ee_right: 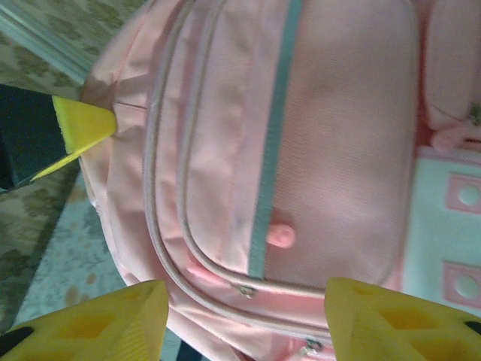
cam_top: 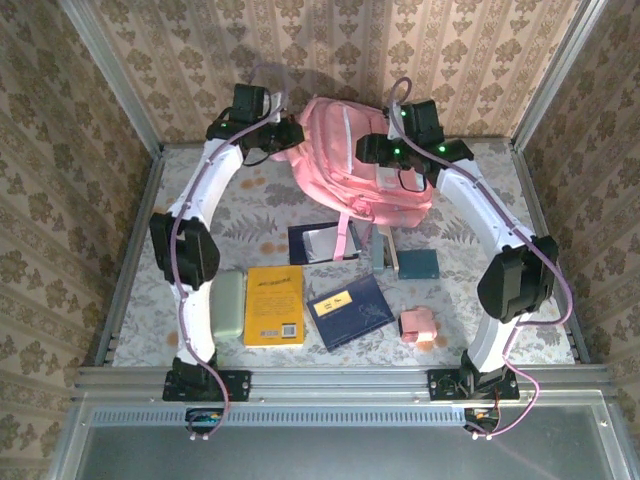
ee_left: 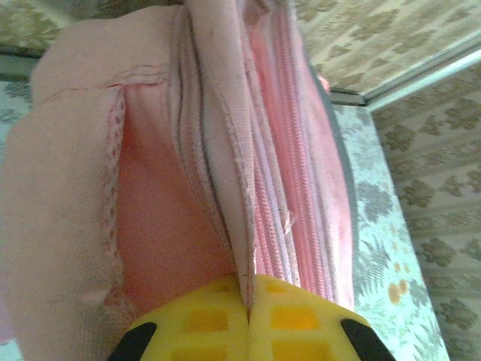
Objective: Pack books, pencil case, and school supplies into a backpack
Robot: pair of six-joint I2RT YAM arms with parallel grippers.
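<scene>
The left hand (ee_left: 248, 301) is pressed together, pinching a fold of the backpack (cam_top: 345, 165) at its left side. The right hand (ee_right: 244, 322) hangs with fingers apart over the backpack's front pocket. Nearward of the backpack on the table (cam_top: 240, 205) lie the pencil case (cam_top: 229, 304), yellow book (cam_top: 274, 305) and navy book (cam_top: 349, 309).

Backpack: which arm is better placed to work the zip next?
Probably the right: the right gripper is open above the backpack, while the left gripper is shut on a fold of its fabric, bracing it.
</scene>
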